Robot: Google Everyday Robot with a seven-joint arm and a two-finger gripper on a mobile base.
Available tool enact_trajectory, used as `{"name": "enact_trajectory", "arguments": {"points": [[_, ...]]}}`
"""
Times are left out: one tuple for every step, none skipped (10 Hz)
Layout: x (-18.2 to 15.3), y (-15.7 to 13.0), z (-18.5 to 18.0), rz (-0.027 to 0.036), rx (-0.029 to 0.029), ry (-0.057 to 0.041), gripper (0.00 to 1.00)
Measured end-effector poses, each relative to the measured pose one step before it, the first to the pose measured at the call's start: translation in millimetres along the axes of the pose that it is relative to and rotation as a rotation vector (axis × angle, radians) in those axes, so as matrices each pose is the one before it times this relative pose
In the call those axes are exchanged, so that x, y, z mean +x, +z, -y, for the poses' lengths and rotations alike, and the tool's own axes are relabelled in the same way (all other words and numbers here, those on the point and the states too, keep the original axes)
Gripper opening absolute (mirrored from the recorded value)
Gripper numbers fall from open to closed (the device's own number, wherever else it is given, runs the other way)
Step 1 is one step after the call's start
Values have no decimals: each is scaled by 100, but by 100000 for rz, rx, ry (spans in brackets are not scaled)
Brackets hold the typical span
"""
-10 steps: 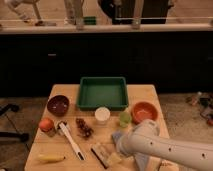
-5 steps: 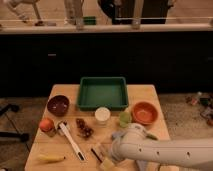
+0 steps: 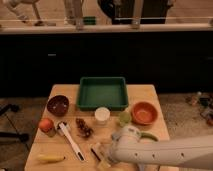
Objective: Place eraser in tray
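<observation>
The green tray point(image 3: 102, 94) sits at the back middle of the wooden table, with nothing in it. The eraser point(image 3: 95, 152) shows as a small dark and tan block near the front edge, in front of the white cup point(image 3: 102, 115). My gripper point(image 3: 101, 156) hangs low right over the eraser, at the end of the pale arm point(image 3: 150, 150) that reaches in from the lower right. Its fingers stand apart on either side of the block, and part of the eraser is hidden behind them. The eraser still lies on the table.
A maroon bowl point(image 3: 58, 105) is at the left and an orange bowl point(image 3: 145, 112) at the right. A green fruit point(image 3: 125, 118), a red apple point(image 3: 46, 124), a white-handled brush point(image 3: 70, 141), a brown cluster point(image 3: 84, 128) and a banana point(image 3: 50, 158) lie around.
The arm has swung left and forward across the table's front right, bringing the gripper down over the eraser. Nothing else has moved.
</observation>
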Motion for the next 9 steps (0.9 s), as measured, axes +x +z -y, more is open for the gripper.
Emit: {"name": "enact_trajectory", "arguments": {"points": [[-105,225,-36,-232,507,411,80],[-79,296,-87,-405,741,1019,80],[-17,138,-24,-164,490,814,80],[-40,208,-72,-158,338,585,80],[-139,180,-163,-161,80,91,80],[-84,203,-142,-238,90,40,80],[24,152,-54,-170,-12,232,80],[17,87,-30,-46,18,76,76],[20,145,-77,-60,-70,-210,66]]}}
